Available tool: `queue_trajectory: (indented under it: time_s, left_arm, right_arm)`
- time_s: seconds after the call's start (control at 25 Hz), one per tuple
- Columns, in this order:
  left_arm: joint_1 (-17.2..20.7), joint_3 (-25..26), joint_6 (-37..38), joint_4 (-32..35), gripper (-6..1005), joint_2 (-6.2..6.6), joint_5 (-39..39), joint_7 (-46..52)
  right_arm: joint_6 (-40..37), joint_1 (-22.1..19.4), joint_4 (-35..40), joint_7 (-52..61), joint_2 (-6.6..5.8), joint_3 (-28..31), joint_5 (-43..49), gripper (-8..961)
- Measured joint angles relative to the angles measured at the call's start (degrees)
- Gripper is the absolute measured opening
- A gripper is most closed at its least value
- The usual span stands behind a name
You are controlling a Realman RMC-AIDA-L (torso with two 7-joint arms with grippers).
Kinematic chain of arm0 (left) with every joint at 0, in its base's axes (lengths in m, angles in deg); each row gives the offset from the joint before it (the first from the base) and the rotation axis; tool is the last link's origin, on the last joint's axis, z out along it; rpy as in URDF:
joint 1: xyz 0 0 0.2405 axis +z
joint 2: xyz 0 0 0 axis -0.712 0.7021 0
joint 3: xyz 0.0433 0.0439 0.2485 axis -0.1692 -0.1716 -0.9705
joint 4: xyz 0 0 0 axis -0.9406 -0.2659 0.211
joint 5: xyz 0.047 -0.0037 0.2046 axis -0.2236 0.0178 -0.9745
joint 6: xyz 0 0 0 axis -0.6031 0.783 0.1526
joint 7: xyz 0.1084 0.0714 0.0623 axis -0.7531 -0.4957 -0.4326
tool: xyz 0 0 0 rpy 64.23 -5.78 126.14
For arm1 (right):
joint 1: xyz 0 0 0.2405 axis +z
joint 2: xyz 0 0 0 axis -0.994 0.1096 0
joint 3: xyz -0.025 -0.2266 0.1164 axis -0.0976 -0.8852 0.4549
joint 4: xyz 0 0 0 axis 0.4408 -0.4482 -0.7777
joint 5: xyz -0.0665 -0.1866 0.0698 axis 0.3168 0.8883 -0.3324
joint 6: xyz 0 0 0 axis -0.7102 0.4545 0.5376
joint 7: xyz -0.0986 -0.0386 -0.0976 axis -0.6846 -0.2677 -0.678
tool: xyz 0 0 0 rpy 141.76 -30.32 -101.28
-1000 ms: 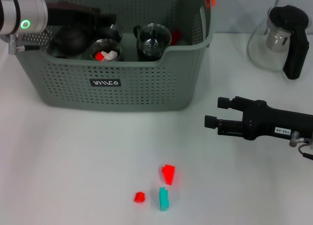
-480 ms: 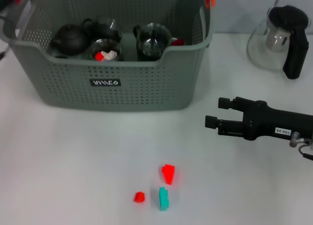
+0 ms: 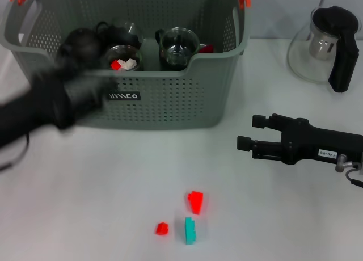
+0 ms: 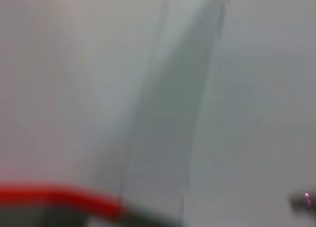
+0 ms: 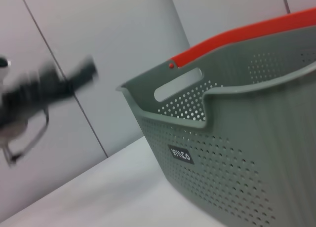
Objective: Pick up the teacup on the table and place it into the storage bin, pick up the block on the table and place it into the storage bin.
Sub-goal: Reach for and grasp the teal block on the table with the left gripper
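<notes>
A: At the table's back left, how does the storage bin (image 3: 164, 102) lie?
B: Long axis left-right. The left gripper (image 3: 85, 91) blurs before it, grip unreadable.
A: The right gripper (image 3: 252, 133)?
B: Parted, empty; blocks (image 3: 195, 201) in front.

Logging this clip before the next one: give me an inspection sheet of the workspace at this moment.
Surface: white table, bare patches in front.
Job's things: storage bin at the back, holding dark teapots and glass cups; red block, small red block and teal block lie on the table in front.
Clutter: glass teapot with black handle, back right.
Grippers: left gripper motion-blurred before the bin's front wall; right gripper open, empty, over the table at right.
Cables: thin cable loops near the left arm.
Surroundings: pale wall panels behind.
</notes>
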Motion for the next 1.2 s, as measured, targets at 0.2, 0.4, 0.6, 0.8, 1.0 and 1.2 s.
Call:
queue_trajectory:
  time_s: [0.2,0.4,0.6,0.8,1.0,1.2]
  left_arm:
    - [0.7,0.1,-1.1,1.6,633,-0.41,-16.2,-7.1]
    - [0.3,-3.6,-2.7,1.5,629,-1.21,-24.3,-11.9]
    - [-0.2,-9.9,-5.2,-1.1,625,-2.03,-25.3,-17.4]
    - [-1.6,-13.0,-8.7,-5.9,621,-2.01,-25.5,-21.8]
    - [-3.0,-14.2,-11.9,-10.4,616,-2.12,-25.6,-26.8]
    - [-4.2,-15.6,-14.2,-12.0,612,-2.05,-25.9,-26.9]
  right_arm:
    - [-0.2,-0.5,0.0,0.3,-0.17,0.1,0.0,927]
    - [-0.3,-0.6,-0.1,0.5,-0.37,0.1,0.1,927]
    - [0.0,-0.6,-0.1,0.5,-0.42,0.1,0.0,926]
    - [0.1,-0.7,-0.1,0.2,-0.42,0.1,0.0,926]
    - [0.2,-0.7,-0.1,0.2,-0.37,0.1,0.0,926]
    - [0.3,-0.6,-0.1,0.3,-0.34,0.1,0.0,926]
